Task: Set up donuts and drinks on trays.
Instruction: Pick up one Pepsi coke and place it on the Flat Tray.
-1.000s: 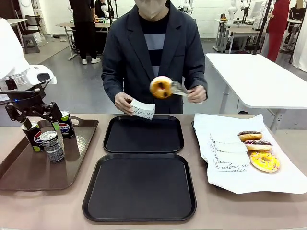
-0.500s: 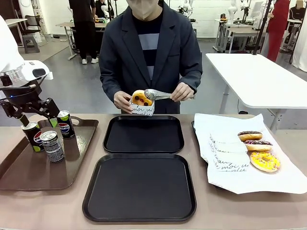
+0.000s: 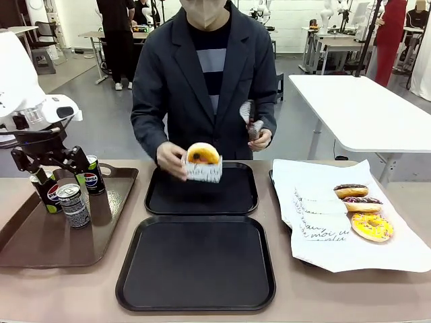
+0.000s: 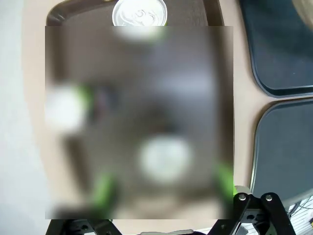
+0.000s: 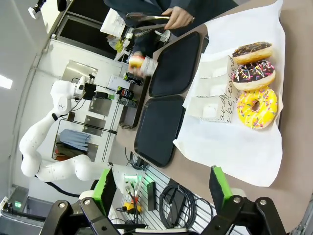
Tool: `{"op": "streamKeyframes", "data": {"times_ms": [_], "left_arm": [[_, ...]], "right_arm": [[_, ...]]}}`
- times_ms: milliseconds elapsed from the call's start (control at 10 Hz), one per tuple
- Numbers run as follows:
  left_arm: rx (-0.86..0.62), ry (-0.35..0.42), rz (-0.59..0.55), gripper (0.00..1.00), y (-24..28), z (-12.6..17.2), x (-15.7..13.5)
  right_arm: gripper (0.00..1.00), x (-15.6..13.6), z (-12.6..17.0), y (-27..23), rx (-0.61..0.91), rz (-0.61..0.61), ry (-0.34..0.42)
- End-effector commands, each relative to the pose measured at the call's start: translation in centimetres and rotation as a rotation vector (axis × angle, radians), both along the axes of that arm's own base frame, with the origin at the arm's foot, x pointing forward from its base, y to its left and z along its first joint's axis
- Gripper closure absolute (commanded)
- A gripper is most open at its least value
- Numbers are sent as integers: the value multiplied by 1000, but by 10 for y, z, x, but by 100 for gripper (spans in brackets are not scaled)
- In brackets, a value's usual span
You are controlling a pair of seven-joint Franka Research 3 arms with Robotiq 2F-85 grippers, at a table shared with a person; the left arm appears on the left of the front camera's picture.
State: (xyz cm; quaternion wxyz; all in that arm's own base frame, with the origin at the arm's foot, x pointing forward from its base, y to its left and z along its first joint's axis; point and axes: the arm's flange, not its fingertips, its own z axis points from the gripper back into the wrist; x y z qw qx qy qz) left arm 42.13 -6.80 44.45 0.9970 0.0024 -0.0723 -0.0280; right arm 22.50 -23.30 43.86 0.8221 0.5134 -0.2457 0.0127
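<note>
Left of frame in the front view, the left gripper (image 3: 58, 173) hangs with its jaws wide apart and empty over the drinks (image 3: 73, 205), three slim cans standing close together on the long brown tray (image 3: 27, 252). At centre lie the two black trays (image 3: 195, 296), one behind the other, both bare. Over the farther one a person's hand (image 3: 172, 158) holds a sleeved donut (image 3: 202, 155), with the tongs (image 3: 250, 116) raised in the other hand. Three more donuts (image 3: 372, 226) sit on the white paper (image 3: 377, 259) at right, beside a stack of empty paper sleeves (image 3: 323, 219). In the right wrist view the right gripper (image 5: 161, 188) is also spread open, holding nothing, at the bottom of the frame short of the paper.

The cans look stiff, smooth and likely slick, and tall enough to tip. A squeeze around the mid-body, below the silver top, seems safest. The donuts are probably soft with icing that smears, so the sleeve is the place to grasp.

Finger room between the cans is tight. Each can must be lifted over the brown tray's lip and the black tray's raised rim, beyond which the nearer tray offers ample open floor
</note>
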Motion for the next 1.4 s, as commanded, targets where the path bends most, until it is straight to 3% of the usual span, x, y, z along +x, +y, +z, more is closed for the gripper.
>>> {"op": "streamKeyframes", "data": {"times_ms": [0, 500, 1300], "left_arm": [[32, 4, 41, 0, -8, -14, 13], [22, 65, 75, 0, -6, -42, 26], [13, 76, 100, 0, 2, -61, 29]], "right_arm": [[0, 2, -1, 0, 20, -5, -32], [0, 2, -1, 0, 20, -5, -32], [0, 2, -1, 0, 20, -5, -32]]}}
